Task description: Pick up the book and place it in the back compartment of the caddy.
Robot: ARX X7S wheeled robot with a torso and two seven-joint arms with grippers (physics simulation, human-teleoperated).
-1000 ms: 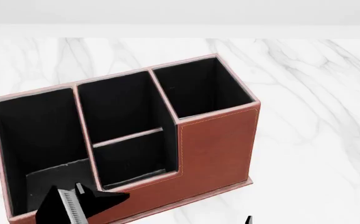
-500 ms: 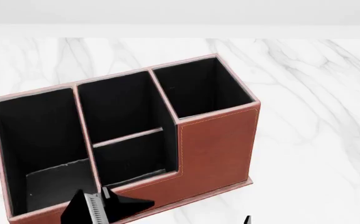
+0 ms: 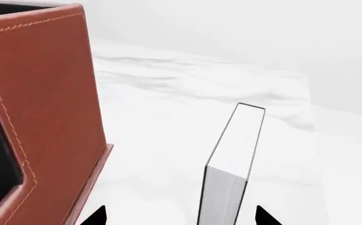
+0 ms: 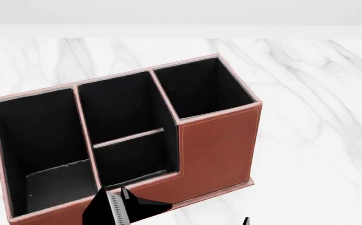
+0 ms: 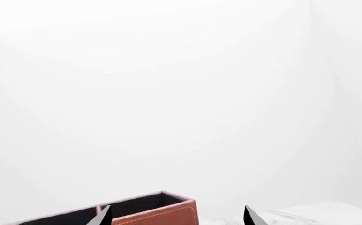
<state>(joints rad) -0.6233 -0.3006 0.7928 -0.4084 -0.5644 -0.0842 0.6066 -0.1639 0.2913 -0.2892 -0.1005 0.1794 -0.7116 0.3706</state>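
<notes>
The reddish-brown caddy (image 4: 218, 145) fills the head view, and its four black-lined compartments hold nothing. It also shows in the left wrist view (image 3: 49, 93) and the right wrist view (image 5: 162, 213). The book (image 3: 234, 159) stands on edge on the marble table, white page edges up, beside the caddy's front. It is out of the head view. My left gripper (image 3: 179, 216) is open, and the book's near end lies between its fingertips, closer to one, touching neither. In the head view the left gripper (image 4: 124, 211) is low, in front of the caddy. My right gripper (image 5: 176, 218) is open and empty, raised.
The white marble table (image 4: 319, 117) stretches right of and behind the caddy. Its far edge (image 4: 181, 32) meets a plain white wall. The caddy's flat base lip (image 3: 96, 183) juts out near the left fingertip (image 3: 98, 216).
In the head view my left gripper has slid to the right along the caddy's front. The caddy has not moved.
</notes>
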